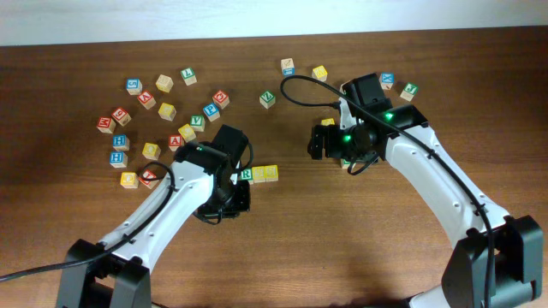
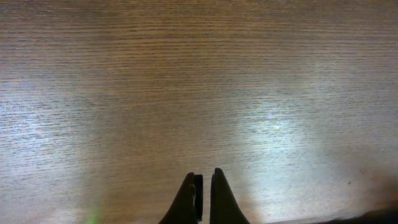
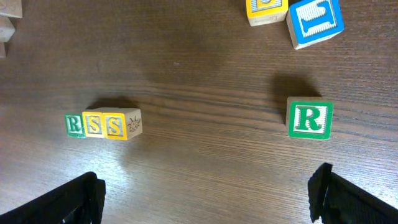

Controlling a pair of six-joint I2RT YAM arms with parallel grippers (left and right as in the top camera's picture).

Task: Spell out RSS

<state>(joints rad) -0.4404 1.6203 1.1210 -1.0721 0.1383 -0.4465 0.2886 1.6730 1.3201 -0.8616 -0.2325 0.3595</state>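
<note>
At the left wrist: left gripper (image 2: 204, 180) closed down to a thin slit, nothing between its fingers (image 2: 186, 200). I see only bare wood-grain table (image 2: 186, 74) beneath it.

At the right wrist: right gripper (image 3: 208, 180) spread wide, one dark finger at each lower corner of the view, nothing held.

Ahead of the right gripper, on the left side of its view, I read the row. R cube (image 3: 74, 124) comes first, with a green border and green letter. Then first S cube (image 3: 94, 125) and second S cube (image 3: 114, 126), both yellow-faced. The three touch side by side in a straight line, letters up, reading R-S-S. The outer side face of the second S cube carries a small drawing I cannot make out.

From overhead, the row lies near the table's middle, just beside the left arm's wrist, in the gap between the two arms.

Also in the right wrist view:
- spare R cube (image 3: 309, 118), green letter, stands alone well to the right of the row.
- blue cube (image 3: 316, 22) and yellow cube (image 3: 266, 9) sit at the top edge, close together; I cannot tell whether they touch.

Overhead: loose cubes (image 1: 163, 107) are scattered across the far left of the table, with a few toward the far middle and right.
</note>
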